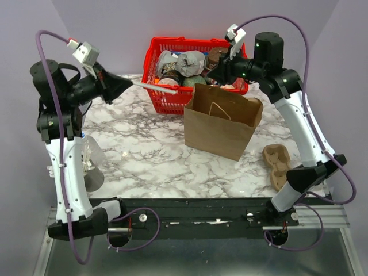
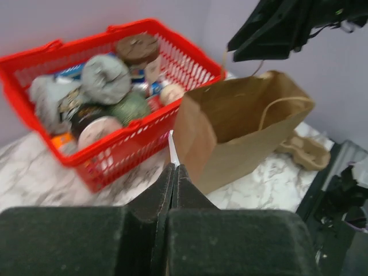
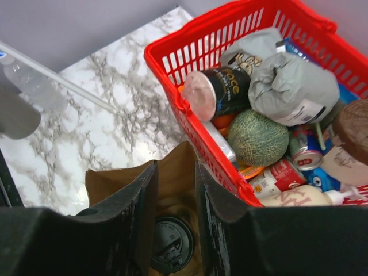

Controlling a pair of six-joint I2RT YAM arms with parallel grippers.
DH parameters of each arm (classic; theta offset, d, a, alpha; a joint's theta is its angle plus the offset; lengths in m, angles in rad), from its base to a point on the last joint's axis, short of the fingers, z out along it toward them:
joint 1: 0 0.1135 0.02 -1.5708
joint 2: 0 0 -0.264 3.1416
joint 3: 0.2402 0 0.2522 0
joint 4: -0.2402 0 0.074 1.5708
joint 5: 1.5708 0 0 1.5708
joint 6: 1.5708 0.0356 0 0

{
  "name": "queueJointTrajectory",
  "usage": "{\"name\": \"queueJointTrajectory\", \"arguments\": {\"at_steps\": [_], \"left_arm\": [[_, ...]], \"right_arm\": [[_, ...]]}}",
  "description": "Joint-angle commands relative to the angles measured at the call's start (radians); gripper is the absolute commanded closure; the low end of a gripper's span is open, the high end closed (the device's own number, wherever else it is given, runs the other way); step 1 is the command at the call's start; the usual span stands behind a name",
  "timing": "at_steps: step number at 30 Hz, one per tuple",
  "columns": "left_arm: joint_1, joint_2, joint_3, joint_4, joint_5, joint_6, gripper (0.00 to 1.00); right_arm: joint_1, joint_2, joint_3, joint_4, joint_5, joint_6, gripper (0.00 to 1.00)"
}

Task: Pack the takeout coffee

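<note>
The takeout coffee stands at the bottom of the brown paper bag, and only its round black lid shows in the right wrist view. My right gripper hovers over the bag's mouth with its jaws apart, above the lid and holding nothing. In the top view that gripper sits at the bag's back edge, and the cup is hidden. My left gripper is raised at the left, shut on a thin white stick that points toward the basket. The stick's tip pokes out past the closed jaws.
A red basket full of groceries stands behind the bag, touching its back corner. A brown pulp cup carrier lies to the right of the bag. A clear water bottle stands on the marble top at the left, near the left arm.
</note>
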Motion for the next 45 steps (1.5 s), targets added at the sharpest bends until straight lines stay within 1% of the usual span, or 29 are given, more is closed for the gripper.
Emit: {"name": "queueJointTrajectory", "arguments": {"at_steps": [1, 2, 4, 5, 6, 8, 12, 14, 15, 16, 18, 20, 22, 23, 25, 29, 30, 31, 33, 34, 36, 37, 39, 40, 41, 42, 43, 44, 45], "left_arm": [[-0.122, 0.069, 0.053, 0.451, 0.102, -0.329, 1.00], [-0.177, 0.086, 0.066, 0.460, 0.096, -0.335, 1.00], [-0.219, 0.131, 0.098, 0.483, 0.078, -0.339, 1.00], [-0.280, 0.148, 0.110, 0.479, 0.073, -0.333, 1.00], [-0.303, 0.165, 0.124, 0.469, 0.067, -0.326, 1.00], [-0.339, 0.209, 0.159, 0.422, 0.047, -0.274, 1.00], [-0.457, 0.280, 0.225, 0.331, 0.012, -0.180, 1.00], [-0.503, 0.336, 0.289, 0.256, -0.014, -0.120, 1.00], [-0.526, 0.359, 0.316, 0.223, -0.054, -0.058, 1.00], [-0.571, 0.401, 0.342, 0.165, -0.067, -0.030, 1.00], [-0.616, 0.442, 0.412, 0.103, -0.109, 0.035, 1.00], [-0.678, 0.497, 0.476, -0.001, -0.140, 0.137, 1.00], [-0.711, 0.549, 0.510, -0.091, -0.189, 0.190, 1.00], [-0.748, 0.563, 0.541, -0.118, -0.203, 0.240, 1.00], [-0.783, 0.599, 0.555, -0.182, -0.258, 0.286, 1.00], [-0.876, 0.651, 0.580, -0.255, -0.381, 0.398, 0.99], [-0.908, 0.662, 0.584, -0.261, -0.396, 0.414, 0.94], [-0.920, 0.681, 0.587, -0.250, -0.410, 0.412, 0.78], [-0.942, 0.698, 0.601, -0.235, -0.441, 0.408, 0.62], [-0.957, 0.718, 0.613, -0.223, -0.441, 0.399, 0.49], [-0.963, 0.729, 0.642, -0.203, -0.447, 0.376, 0.39], [-0.963, 0.731, 0.652, -0.184, -0.456, 0.362, 0.32], [-0.960, 0.725, 0.687, -0.178, -0.508, 0.374, 0.27], [-0.946, 0.705, 0.687, -0.158, -0.527, 0.381, 0.22], [-0.934, 0.686, 0.676, -0.138, -0.541, 0.378, 0.20], [-0.919, 0.667, 0.658, -0.112, -0.556, 0.369, 0.14], [-0.900, 0.615, 0.600, -0.042, -0.559, 0.342, 0.10], [-0.856, 0.585, 0.566, -0.004, -0.568, 0.325, 0.05], [-0.838, 0.555, 0.532, 0.033, -0.579, 0.311, 0.01]], "right_arm": [[-0.010, -0.094, -0.027, 0.092, 0.109, 0.031, 0.59], [-0.022, -0.103, -0.029, 0.098, 0.137, 0.031, 0.59], [-0.044, -0.127, -0.039, 0.136, 0.194, 0.038, 0.59], [-0.068, -0.135, -0.043, 0.150, 0.206, 0.042, 0.59], [-0.081, -0.140, -0.046, 0.173, 0.217, 0.040, 0.59], [-0.108, -0.146, -0.037, 0.181, 0.260, 0.036, 0.59], [-0.142, -0.163, -0.046, 0.196, 0.318, 0.020, 0.59], [-0.156, -0.175, -0.062, 0.199, 0.349, 0.016, 0.59], [-0.165, -0.177, -0.069, 0.201, 0.355, 0.014, 0.58], [-0.170, -0.181, -0.073, 0.201, 0.364, 0.009, 0.58], [-0.180, -0.196, -0.089, 0.204, 0.371, 0.005, 0.58], [-0.183, -0.207, -0.101, 0.208, 0.372, -0.009, 0.58], [-0.188, -0.226, -0.121, 0.211, 0.383, -0.024, 0.57], [-0.191, -0.230, -0.128, 0.213, 0.384, -0.027, 0.57], [-0.197, -0.244, -0.151, 0.213, 0.388, -0.029, 0.57], [-0.206, -0.258, -0.185, 0.214, 0.388, -0.026, 0.57], [-0.208, -0.258, -0.187, 0.213, 0.386, -0.023, 0.57], [-0.211, -0.256, -0.190, 0.213, 0.383, -0.017, 0.57], [-0.214, -0.252, -0.187, 0.213, 0.381, -0.009, 0.57], [-0.214, -0.247, -0.185, 0.211, 0.375, -0.004, 0.56], [-0.219, -0.232, -0.170, 0.208, 0.372, -0.001, 0.56], [-0.220, -0.227, -0.162, 0.207, 0.369, 0.002, 0.56], [-0.223, -0.218, -0.153, 0.202, 0.360, 0.000, 0.56], [-0.223, -0.215, -0.153, 0.202, 0.345, -0.009, 0.56], [-0.225, -0.215, -0.156, 0.202, 0.339, -0.014, 0.55], [-0.223, -0.212, -0.158, 0.193, 0.329, -0.020, 0.54], [-0.223, -0.209, -0.159, 0.187, 0.308, -0.029, 0.53], [-0.223, -0.206, -0.161, 0.178, 0.290, -0.033, 0.52], [-0.223, -0.203, -0.165, 0.152, 0.270, -0.040, 0.51]]}}
